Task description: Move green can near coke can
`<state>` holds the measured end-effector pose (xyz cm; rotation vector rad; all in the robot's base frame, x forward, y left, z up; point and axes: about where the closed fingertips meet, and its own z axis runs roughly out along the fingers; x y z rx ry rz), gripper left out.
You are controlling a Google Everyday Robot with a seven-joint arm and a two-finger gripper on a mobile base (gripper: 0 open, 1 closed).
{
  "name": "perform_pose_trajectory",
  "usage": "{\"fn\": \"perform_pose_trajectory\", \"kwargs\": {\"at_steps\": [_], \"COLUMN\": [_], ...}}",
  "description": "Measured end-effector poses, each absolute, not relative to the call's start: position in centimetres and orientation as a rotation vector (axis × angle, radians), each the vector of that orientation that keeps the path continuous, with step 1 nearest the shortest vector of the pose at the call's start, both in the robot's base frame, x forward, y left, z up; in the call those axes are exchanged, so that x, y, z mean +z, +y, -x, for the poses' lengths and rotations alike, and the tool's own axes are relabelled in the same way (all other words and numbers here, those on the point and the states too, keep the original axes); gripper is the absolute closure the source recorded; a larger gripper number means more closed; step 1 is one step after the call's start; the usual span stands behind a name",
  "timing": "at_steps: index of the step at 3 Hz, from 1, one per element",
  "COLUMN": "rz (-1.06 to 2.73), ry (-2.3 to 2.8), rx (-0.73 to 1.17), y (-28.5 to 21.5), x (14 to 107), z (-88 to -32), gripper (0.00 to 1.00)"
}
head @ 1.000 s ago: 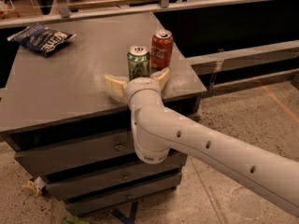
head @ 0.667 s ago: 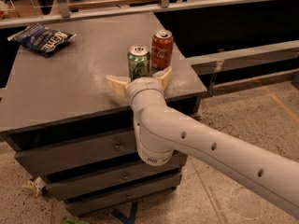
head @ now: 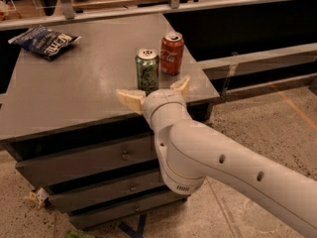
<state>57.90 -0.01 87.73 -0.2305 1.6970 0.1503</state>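
1 green can (head: 147,69) | 1 coke can (head: 172,52) beside | 1 chip bag (head: 43,40) | pincer (head: 155,92) released, near green can

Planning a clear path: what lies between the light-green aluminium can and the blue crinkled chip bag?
Only bare grey tabletop, in the camera view. The open gripper sits just before the green can.

A lab-like or workshop test space is suggested: a grey drawer cabinet (head: 89,162) with a flat worktop (head: 74,93) is set on a speckled stone floor (head: 247,128) marked with blue tape (head: 133,227). A white two-finger gripper (head: 153,87) is seen at the worktop's near edge, fingers (head: 130,99) spread apart.
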Motion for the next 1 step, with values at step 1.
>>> {"fn": "perform_pose_trajectory", "kwargs": {"at_steps": [1], "rz": [0.231], "ry": [1.697], "rx": [0.15], "y": [-0.01], "x": [87.73], "z": [-57.9], "gripper": [0.0]}}
